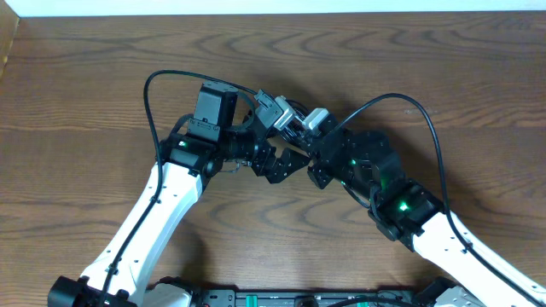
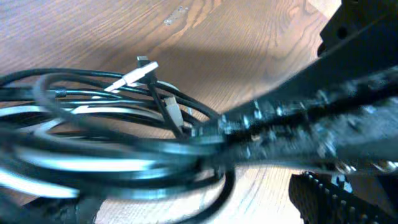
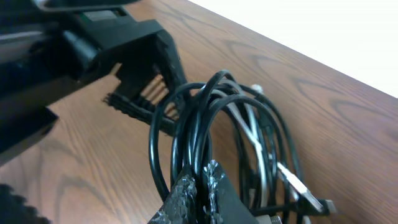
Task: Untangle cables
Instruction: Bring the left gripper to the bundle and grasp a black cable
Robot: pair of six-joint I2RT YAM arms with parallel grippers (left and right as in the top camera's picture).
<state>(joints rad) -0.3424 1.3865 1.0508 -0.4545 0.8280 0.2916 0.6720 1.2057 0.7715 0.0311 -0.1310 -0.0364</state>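
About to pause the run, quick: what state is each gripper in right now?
Left gripper: open, gripping nothing.
Right gripper: shut on the cables.

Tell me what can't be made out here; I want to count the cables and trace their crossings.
Overhead: the cables are almost wholly hidden beneath both wrists.
Left wrist: the near strands are blurred, and the right tool crosses them, so crossings are unreadable.
Right wrist: the bottom edge cuts off the coil's lower part, and strands overlap too tightly to count.
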